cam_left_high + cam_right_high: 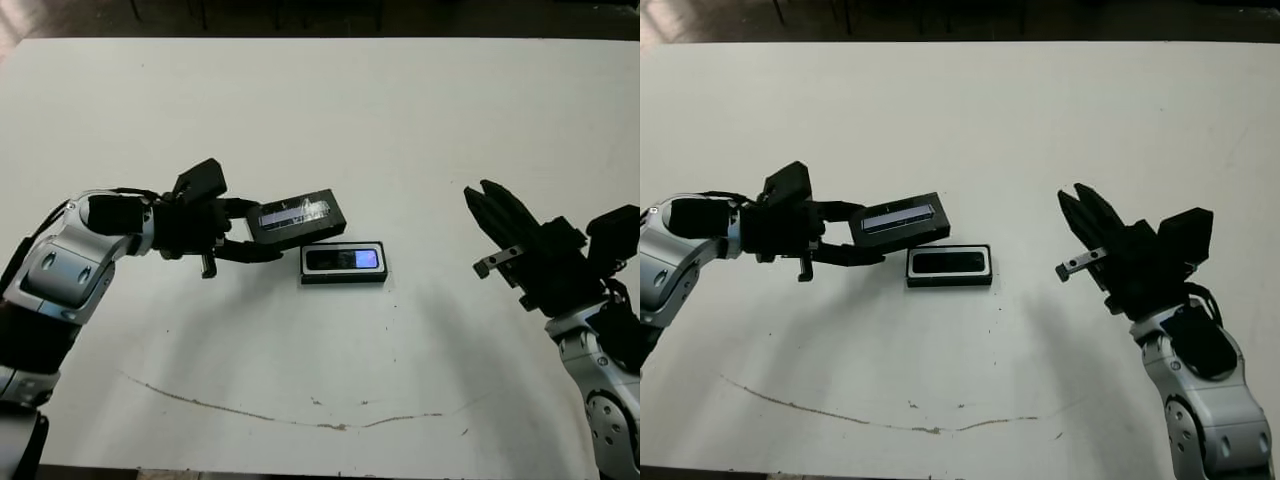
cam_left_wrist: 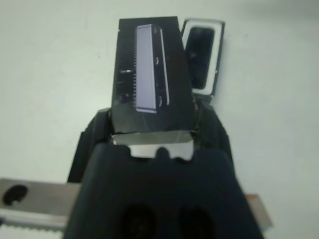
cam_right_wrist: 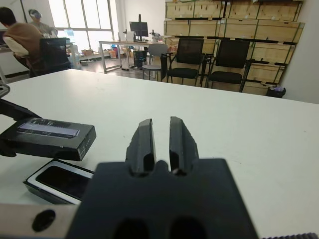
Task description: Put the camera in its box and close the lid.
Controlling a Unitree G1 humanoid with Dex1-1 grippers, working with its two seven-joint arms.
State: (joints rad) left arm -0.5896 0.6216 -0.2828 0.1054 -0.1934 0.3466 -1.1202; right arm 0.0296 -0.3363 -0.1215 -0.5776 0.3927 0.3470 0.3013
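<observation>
Clamped on the lid (image 1: 296, 217) by left gripper (image 1: 243, 229), raised beside the box (image 1: 344, 263) holding the camera (image 1: 343, 259), ready to cover; right gripper (image 1: 492, 210) nearly shut, empty.

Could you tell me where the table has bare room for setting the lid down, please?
Bare table lies beyond the lid, across the near side up to the brown smear, and between the box and the right pincer. It is crowded only where the left pincer holds the lid beside the box.
</observation>
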